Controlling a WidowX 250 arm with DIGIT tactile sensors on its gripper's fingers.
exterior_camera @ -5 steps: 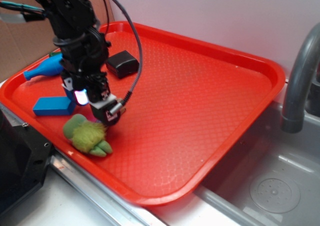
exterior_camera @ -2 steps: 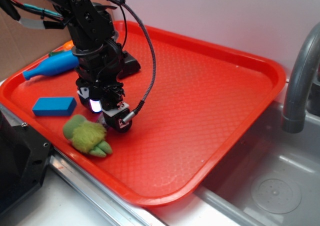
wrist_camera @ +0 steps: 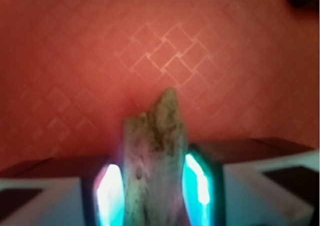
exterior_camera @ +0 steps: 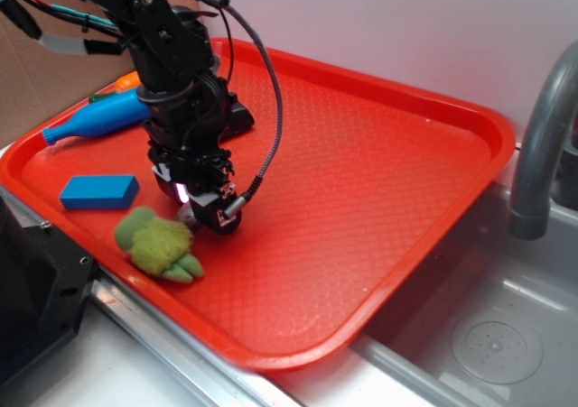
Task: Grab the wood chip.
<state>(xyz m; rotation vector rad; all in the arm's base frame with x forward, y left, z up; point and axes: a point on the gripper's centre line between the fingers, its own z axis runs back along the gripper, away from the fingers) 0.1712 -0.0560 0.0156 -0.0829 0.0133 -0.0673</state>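
Jaws narrow, a lit pad on each side of the rough grey-brown bark-like wood chip (wrist_camera: 154,161); contact looks made. Chip's long axis runs 6-to-12 between them, tip out toward 12. Black gripper (exterior_camera: 206,216) low over the red plastic tray (exterior_camera: 379,190), fuzzy green plush toy (exterior_camera: 161,245) near, at its 8 o'clock.

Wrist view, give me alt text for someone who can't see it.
A rough grey-brown wood chip stands between the gripper's two glowing pads, pressed on both sides. Behind it lies the blurred diamond-patterned floor of the red plastic tray.
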